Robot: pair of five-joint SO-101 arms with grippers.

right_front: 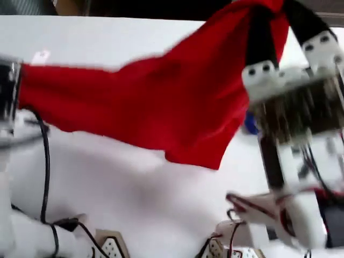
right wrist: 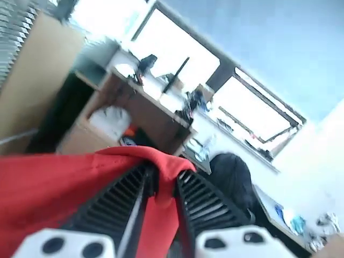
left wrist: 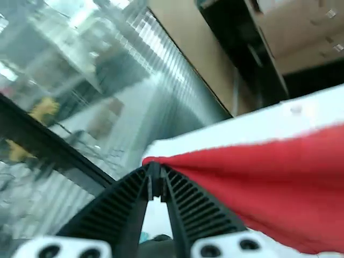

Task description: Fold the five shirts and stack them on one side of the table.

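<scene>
Your left gripper (left wrist: 158, 171) is pressed together on one corner of the red shirt (right_front: 156, 102). The shirt hangs stretched in the air above the bench (right_front: 123, 193), with its lower edge drooping. Your right gripper (right wrist: 165, 173) pinches the opposite end, held higher. Risk: both bites look shallow, so pulling wider could slip a corner free and drop the cloth bunched.

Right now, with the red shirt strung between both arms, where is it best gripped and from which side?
At its two outer ends, each from its own side, as the left gripper and right gripper now pinch it: the red shirt spans between them and drapes freely below. Its hanging lower corner looks like the next easiest hold, probably from below.
</scene>
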